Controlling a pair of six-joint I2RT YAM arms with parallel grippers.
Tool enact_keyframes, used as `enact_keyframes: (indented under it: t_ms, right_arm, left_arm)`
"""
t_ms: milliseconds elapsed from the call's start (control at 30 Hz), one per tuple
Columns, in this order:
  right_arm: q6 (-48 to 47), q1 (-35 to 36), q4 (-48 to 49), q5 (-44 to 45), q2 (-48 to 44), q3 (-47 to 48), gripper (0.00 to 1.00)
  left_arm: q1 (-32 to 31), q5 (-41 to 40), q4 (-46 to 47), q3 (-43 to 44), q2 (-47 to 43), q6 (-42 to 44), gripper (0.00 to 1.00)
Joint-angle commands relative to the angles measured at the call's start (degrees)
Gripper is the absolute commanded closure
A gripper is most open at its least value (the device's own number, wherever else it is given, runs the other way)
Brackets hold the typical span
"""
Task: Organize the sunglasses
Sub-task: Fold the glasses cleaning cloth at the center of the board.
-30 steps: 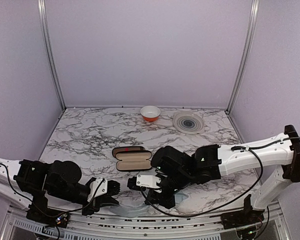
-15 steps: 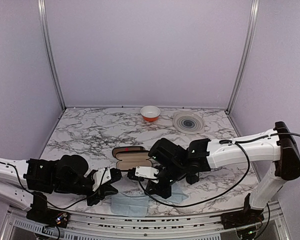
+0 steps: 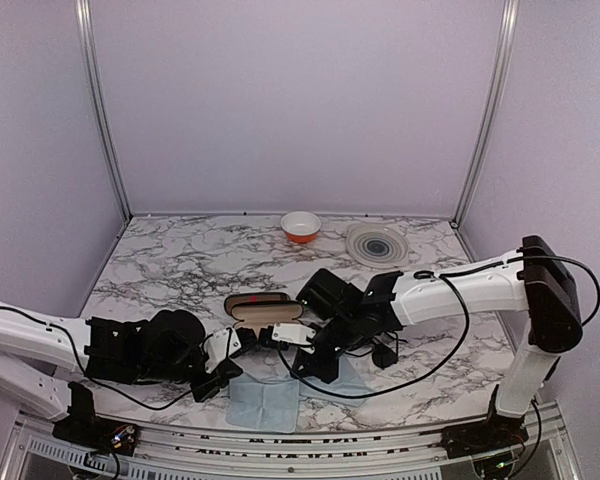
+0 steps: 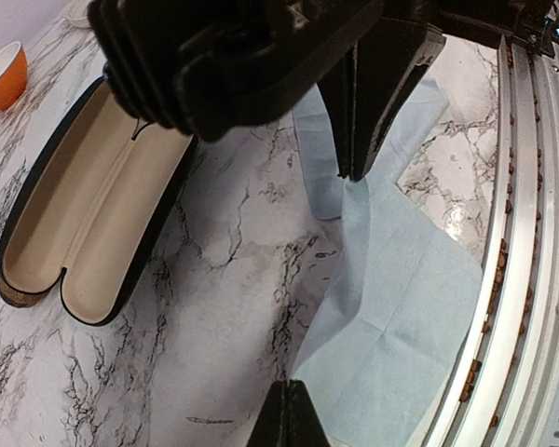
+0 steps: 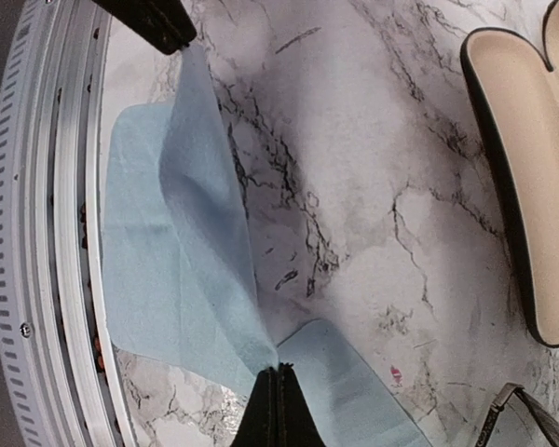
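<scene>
Both hands are busy with a light blue cleaning cloth (image 4: 401, 307).
- The left hand (image 4: 289, 414) is pinched fully closed on one edge of it.
- The right hand (image 5: 278, 405) is pinched fully closed on another part, so the fabric is lifted into a ridge between them while the rest lies on the white marble-patterned counter (image 3: 180, 270).

The oblong case with a beige lining (image 4: 84, 214) lies open just beyond the cloth, and nothing is inside it. The thin-framed dark-lens sunglasses (image 5: 522, 424) sit on the counter outside the case. Only a corner of them shows at the edge of the right wrist view.

Progress, as I judge it, is early. The case is opened, but the sunglasses are not yet stowed. Left to do are dealing with the cloth, putting the sunglasses into the case and shutting the lid.
</scene>
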Motion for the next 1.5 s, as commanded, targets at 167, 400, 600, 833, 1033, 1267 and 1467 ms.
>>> enact_keyframes:
  t_ms: [167, 400, 600, 833, 1033, 1267, 1467]
  right_arm:
    - [-2.2, -2.6, 3.1, -2.2, 4.8, 3.0, 1.0]
    - [-2.2, -3.8, 4.6, -1.7, 7.3, 3.5, 0.98]
    - [-2.1, -5.3, 6.3, -1.0, 8.5, 3.8, 0.96]
    - [-2.0, -6.4, 7.0, 1.1, 9.8, 4.7, 0.84]
    - [-1.1, -7.3, 8.3, 3.7, 7.9, 5.1, 0.8]
    - [-0.3, -7.2, 8.4, 4.5, 2.2, 1.9, 0.78]
    - [1.1, -6.7, 10.3, 4.8, -4.7, -3.7, 0.73]
  left_arm:
    - [3.5, -3.4, 5.1, -0.3, 6.2, -1.1, 1.0]
    - [5.8, -3.1, 7.2, 0.3, 10.3, -1.2, 1.0]
    - [7.3, -2.5, 7.9, 1.8, 14.4, -1.5, 1.0]
    - [8.4, -3.8, 8.3, 3.0, 16.9, -1.8, 1.0]
    - [9.1, -6.2, 6.8, 5.8, 19.3, -2.5, 0.91]
    - [9.4, -9.7, 2.5, 7.8, 18.6, -3.1, 0.66]
    - [9.4, -9.0, 1.4, 4.8, 10.1, -2.4, 0.65]
